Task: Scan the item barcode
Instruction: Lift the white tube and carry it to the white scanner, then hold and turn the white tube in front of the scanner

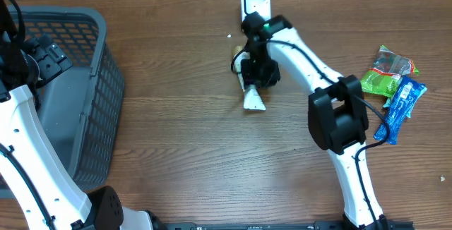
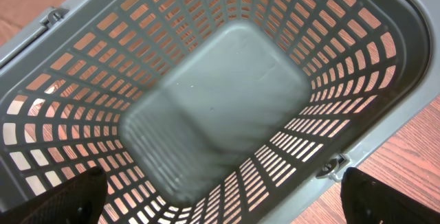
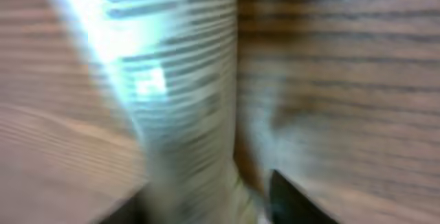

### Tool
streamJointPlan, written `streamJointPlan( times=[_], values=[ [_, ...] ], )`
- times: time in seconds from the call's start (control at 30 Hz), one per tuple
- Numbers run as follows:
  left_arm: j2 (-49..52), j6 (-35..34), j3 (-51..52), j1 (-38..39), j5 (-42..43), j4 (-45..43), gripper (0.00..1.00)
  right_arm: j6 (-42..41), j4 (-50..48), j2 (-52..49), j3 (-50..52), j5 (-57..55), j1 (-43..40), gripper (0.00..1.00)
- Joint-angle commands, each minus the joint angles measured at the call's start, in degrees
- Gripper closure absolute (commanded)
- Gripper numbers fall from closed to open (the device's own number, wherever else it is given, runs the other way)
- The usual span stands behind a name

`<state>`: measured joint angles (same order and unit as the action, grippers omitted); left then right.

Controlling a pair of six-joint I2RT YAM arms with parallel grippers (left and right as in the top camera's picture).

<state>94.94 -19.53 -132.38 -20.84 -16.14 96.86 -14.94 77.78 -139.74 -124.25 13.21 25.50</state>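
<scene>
**A:** Looking for the white item (image 1: 253, 101). Where?

**B:** Just past the middle of the counter (image 1: 183, 152) toward 12 o'clock. Sits straight at 6 o'clock of the white scanner (image 1: 255, 1), near it but apart. Pokes out from under the right tool (image 1: 256, 82) and widens toward 6 o'clock. Resting on the wood or just above it, cannot tell which.

**A:** Pinched, then?

**B:** Cannot tell. From overhead, covered by the black wrist right where it matters. From the right wrist, nothing but blur. Pale striped wrapping across the left half, with one dark fingertip (image 3: 295, 196) at 5 o'clock of it. Touching or apart, impossible to say.

**A:** And the left tool (image 2: 230, 196)?

**B:** Spread wide. Hangs over the grey basket (image 1: 99, 82) at 9 o'clock of the counter and points down into it. Dark fingertips at the two lower corners of the left wrist view, with latticed walls and solid grey floor between them.

**A:** Anything else lying about?

**B:** Out at 3 o'clock, well apart from the scanner and the item, a green packet (image 1: 387, 71). Touching it at its 5 o'clock, a blue packet (image 1: 404, 106), lying aslant on the wood.
</scene>
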Motion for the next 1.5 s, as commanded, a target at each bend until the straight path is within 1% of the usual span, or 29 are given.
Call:
streamJointPlan(
  times=[0.0,0.13,0.2,0.37,0.5,0.73,0.8,1.1,1.33,1.47],
  values=[
    [0.20,0.24,0.00,-0.13,-0.76,-0.07,0.00,0.44,2.19,5.14,-7.34,6.12,-3.58,0.69],
    [0.20,0.24,0.00,-0.13,-0.76,-0.07,0.00,1.60,4.02,5.38,-13.92,8.17,-6.05,0.71],
    [0.20,0.24,0.00,-0.13,-0.76,-0.07,0.01,2.78,2.97,5.38,-14.62,8.94,-6.54,0.74],
    [0.20,0.24,0.00,-0.13,-0.76,-0.07,0.00,3.02,0.02,5.09,-12.02,7.78,-5.99,0.88],
    [0.20,0.24,0.00,-0.13,-0.76,-0.07,0.00,2.99,-4.28,5.09,-6.82,5.88,-4.46,0.91],
    [0.20,0.24,0.00,-0.13,-0.76,-0.07,0.01,1.27,-12.31,5.09,2.56,2.32,-3.63,0.94],
    [0.20,0.24,0.00,-0.13,-0.76,-0.07,0.00,1.29,-13.73,5.09,4.31,2.56,-3.45,0.96],
    [0.20,0.24,0.00,-0.13,-0.76,-0.07,0.00,3.26,-14.69,5.09,4.57,1.03,-2.62,0.96],
    [0.20,0.24,0.00,-0.13,-0.76,-0.07,0.00,2.51,-16.11,5.09,4.57,-13.38,-2.36,0.96],
    [0.20,0.24,0.00,-0.13,-0.76,-0.07,0.00,2.58,-16.04,5.09,4.57,-13.60,-2.36,0.96]
  ],
)
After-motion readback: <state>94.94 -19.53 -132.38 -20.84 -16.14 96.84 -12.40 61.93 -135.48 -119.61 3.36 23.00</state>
